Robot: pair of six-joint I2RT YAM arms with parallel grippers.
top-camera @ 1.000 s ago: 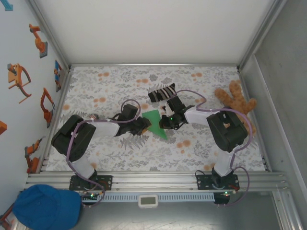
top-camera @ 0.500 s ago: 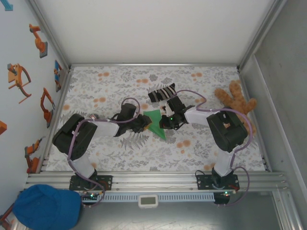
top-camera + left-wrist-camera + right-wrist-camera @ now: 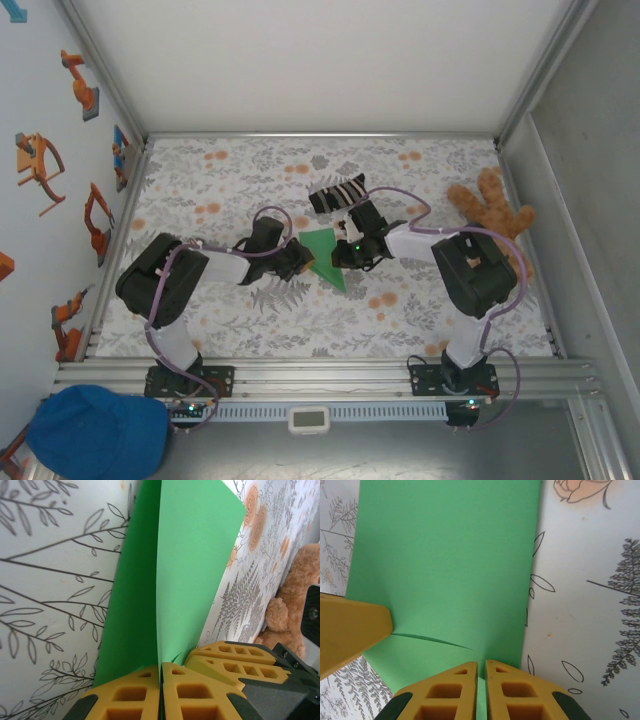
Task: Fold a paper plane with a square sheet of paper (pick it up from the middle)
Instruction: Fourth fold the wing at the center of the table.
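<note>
The square sheet of paper (image 3: 322, 256) is bright green, folded to a pointed triangle, and lies mid-table between both grippers. My left gripper (image 3: 303, 263) comes in from the left. In the left wrist view its jaws (image 3: 161, 672) are shut on a raised crease of the sheet (image 3: 175, 570). My right gripper (image 3: 341, 257) meets the sheet from the right. In its wrist view the jaws (image 3: 481, 666) stand a thin slit apart on the sheet's (image 3: 445, 555) near edge, where the crease line ends. A left fingertip (image 3: 350, 630) shows beside it.
A black-and-white striped sock (image 3: 337, 192) lies just behind the right gripper. A brown teddy bear (image 3: 490, 212) sits at the right edge of the table. Metal frame rails and walls bound the floral mat (image 3: 220, 180). A blue cap (image 3: 95, 432) lies off the table, front left.
The left gripper has closed on the paper, and the green shape looks slightly narrower. The right arm has stayed in place.
</note>
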